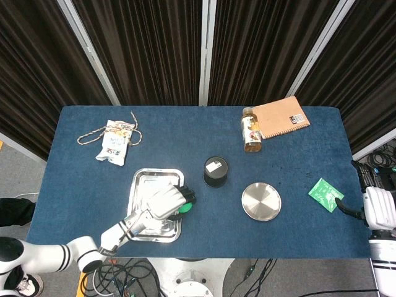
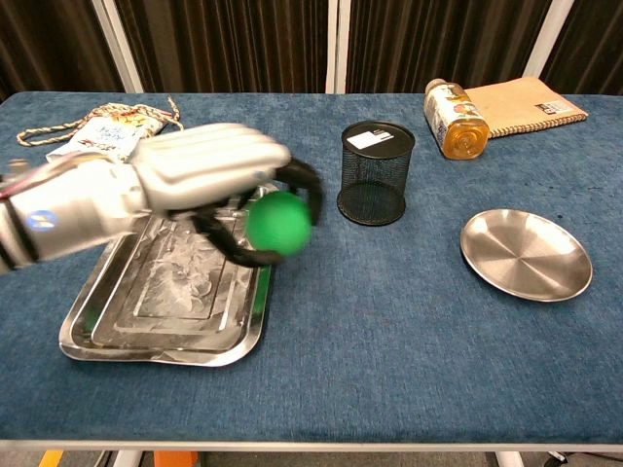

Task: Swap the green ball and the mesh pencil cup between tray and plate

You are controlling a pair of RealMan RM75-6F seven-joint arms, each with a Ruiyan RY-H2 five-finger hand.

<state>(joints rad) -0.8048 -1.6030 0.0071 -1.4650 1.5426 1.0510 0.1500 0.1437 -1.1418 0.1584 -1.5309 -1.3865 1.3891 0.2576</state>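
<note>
My left hand (image 2: 200, 175) grips the green ball (image 2: 278, 223) and holds it in the air over the right edge of the steel tray (image 2: 156, 341). From the head view the ball (image 1: 184, 208) peeks out under the hand (image 1: 166, 201) at the tray's (image 1: 143, 179) right rim. The black mesh pencil cup (image 2: 376, 175) stands upside down on the blue cloth between tray and round steel plate (image 2: 526, 255), which holds nothing. My right hand (image 1: 377, 210) stays off the table's right edge, its fingers unclear.
A bottle (image 2: 454, 119) lies beside a brown notebook (image 2: 526, 102) at the back right. A snack packet with a rope (image 2: 102, 141) lies at the back left. A green packet (image 1: 325, 193) sits near the right edge.
</note>
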